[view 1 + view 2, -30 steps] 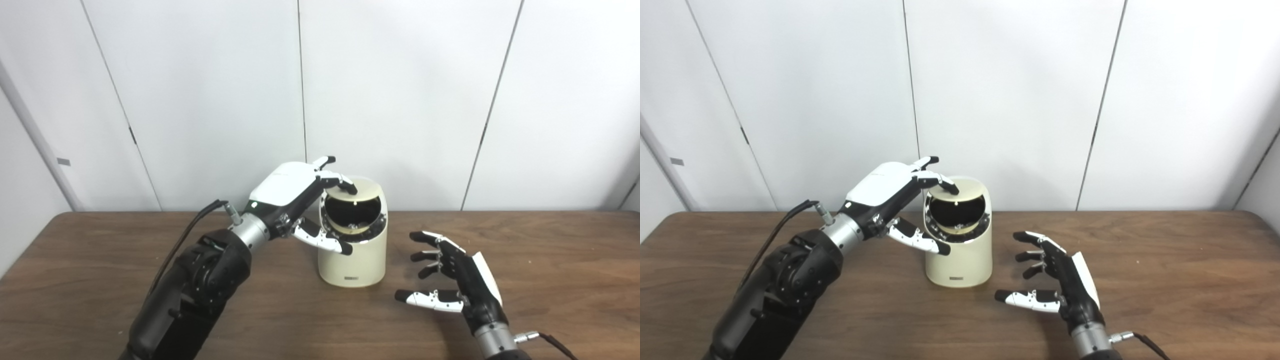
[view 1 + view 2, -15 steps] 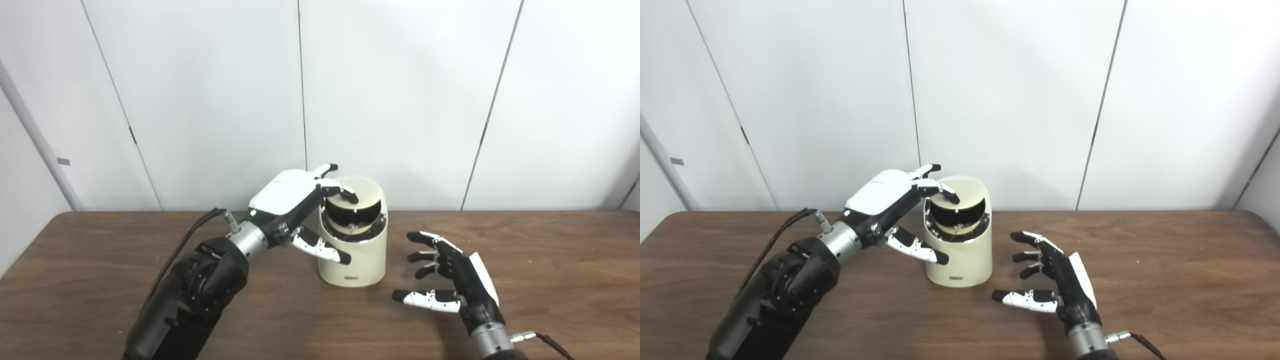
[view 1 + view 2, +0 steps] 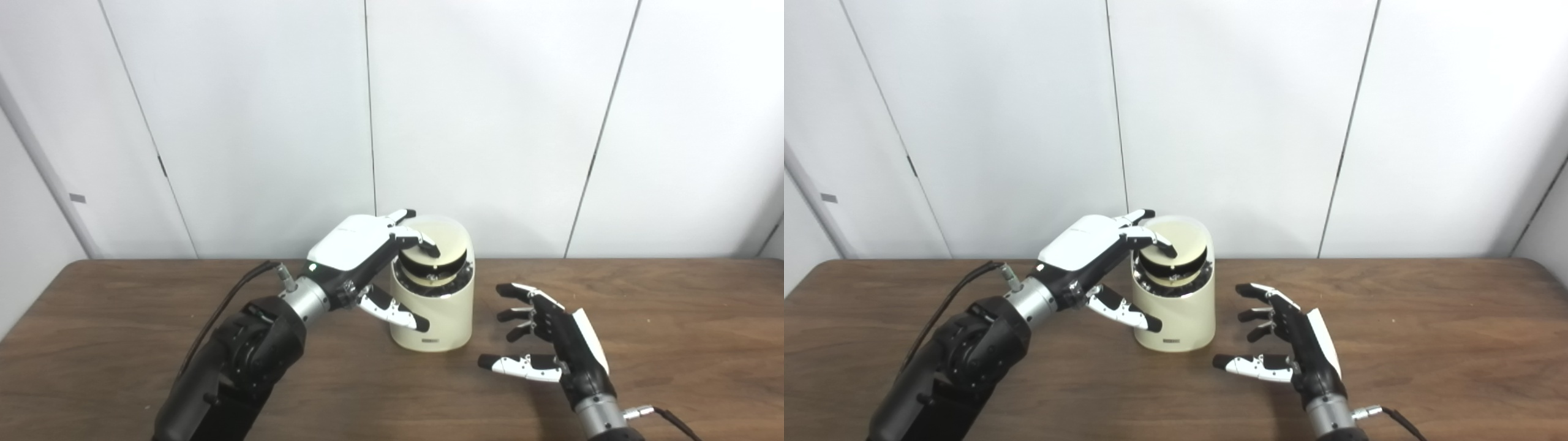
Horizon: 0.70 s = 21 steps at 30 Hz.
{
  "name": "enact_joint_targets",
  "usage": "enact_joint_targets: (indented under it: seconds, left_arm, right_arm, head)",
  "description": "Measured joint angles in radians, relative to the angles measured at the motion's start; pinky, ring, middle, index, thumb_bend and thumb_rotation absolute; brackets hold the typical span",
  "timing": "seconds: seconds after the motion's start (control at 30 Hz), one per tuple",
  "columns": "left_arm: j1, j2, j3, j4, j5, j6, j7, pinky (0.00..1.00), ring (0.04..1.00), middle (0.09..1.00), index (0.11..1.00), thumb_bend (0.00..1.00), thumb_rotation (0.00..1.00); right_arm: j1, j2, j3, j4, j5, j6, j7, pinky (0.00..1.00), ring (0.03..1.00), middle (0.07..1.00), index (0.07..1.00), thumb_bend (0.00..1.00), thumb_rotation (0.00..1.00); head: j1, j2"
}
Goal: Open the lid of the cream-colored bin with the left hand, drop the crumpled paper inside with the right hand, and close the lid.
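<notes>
A cream-colored bin (image 3: pixel 432 303) stands upright near the middle of a brown wooden table (image 3: pixel 674 318), close to its far edge. Its round lid (image 3: pixel 440 245) tilts partway down, with a dark gap beneath it. The left hand (image 3: pixel 361 251) rests its fingertips (image 3: pixel 429 248) on the lid's near-left edge, fingers spread and gripping nothing; its thumb hangs beside the bin's wall. To close the lid well, it seems best to press gently straight down, so the light bin does not tip or slide. The right hand (image 3: pixel 1292 349) hovers over the table just right of the bin, fingers apart and empty. No crumpled paper is visible; it is probably inside.

The right eye view shows a wider strip of bare table beyond the right hand. The left eye view shows slightly more of the bin's left wall.
</notes>
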Motion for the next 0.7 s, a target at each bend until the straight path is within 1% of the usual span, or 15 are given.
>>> enact_joint_targets:
  seconds: [0.2, 0.27, 0.33, 0.4, 0.53, 0.67, 0.7]
  left_arm:
    - [0.0, 0.0, -0.026, 0.012, 0.048, 0.0, -0.005, 1.0, 0.976, 0.784, 0.765, 0.94, 0.32]
    - [0.0, 0.0, -0.029, 0.019, 0.053, -0.002, -0.002, 1.0, 0.97, 0.782, 0.764, 0.95, 0.32]
    - [-0.001, 0.0, -0.031, 0.039, 0.058, -0.02, 0.01, 0.99, 0.965, 0.779, 0.763, 0.96, 0.32]
    - [-0.002, 0.001, -0.04, 0.044, 0.083, -0.033, 0.02, 0.99, 0.969, 0.787, 0.779, 0.94, 0.36]
    - [-0.006, 0.003, -0.065, 0.044, 0.147, -0.035, 0.031, 1.0, 0.972, 0.791, 0.781, 0.93, 0.34]
    - [-0.007, 0.003, -0.07, 0.044, 0.163, -0.035, 0.032, 1.0, 0.971, 0.791, 0.78, 0.93, 0.34]
    - [-0.007, 0.004, -0.076, 0.045, 0.173, -0.036, 0.032, 1.0, 0.964, 0.788, 0.782, 0.93, 0.36]
  right_arm:
    - [0.0, 0.007, 0.0, -0.022, 0.0, 0.006, 0.0, 0.47, 0.639, 0.792, 0.731, 0.79, 0.07]
    - [0.0, 0.007, 0.0, -0.024, -0.001, 0.006, 0.0, 0.47, 0.639, 0.791, 0.732, 0.78, 0.07]
    - [0.0, 0.007, 0.0, -0.024, -0.003, 0.009, 0.0, 0.46, 0.64, 0.791, 0.732, 0.78, 0.08]
    - [0.0, 0.007, 0.0, -0.026, -0.006, 0.016, 0.0, 0.47, 0.645, 0.789, 0.729, 0.79, 0.08]
    - [0.0, 0.008, 0.0, -0.034, -0.007, 0.021, 0.0, 0.47, 0.642, 0.786, 0.729, 0.79, 0.08]
    - [0.0, 0.008, 0.0, -0.034, -0.011, 0.021, 0.0, 0.47, 0.641, 0.786, 0.729, 0.79, 0.08]
    - [0.0, 0.008, 0.0, -0.035, -0.014, 0.023, 0.0, 0.47, 0.642, 0.787, 0.733, 0.78, 0.08]
  head:
    - [-0.002, 0.005]
    - [-0.003, 0.008]
    - [-0.003, 0.008]
    - [-0.003, 0.011]
    - [-0.005, 0.014]
    - [-0.005, 0.014]
    - [-0.005, 0.015]
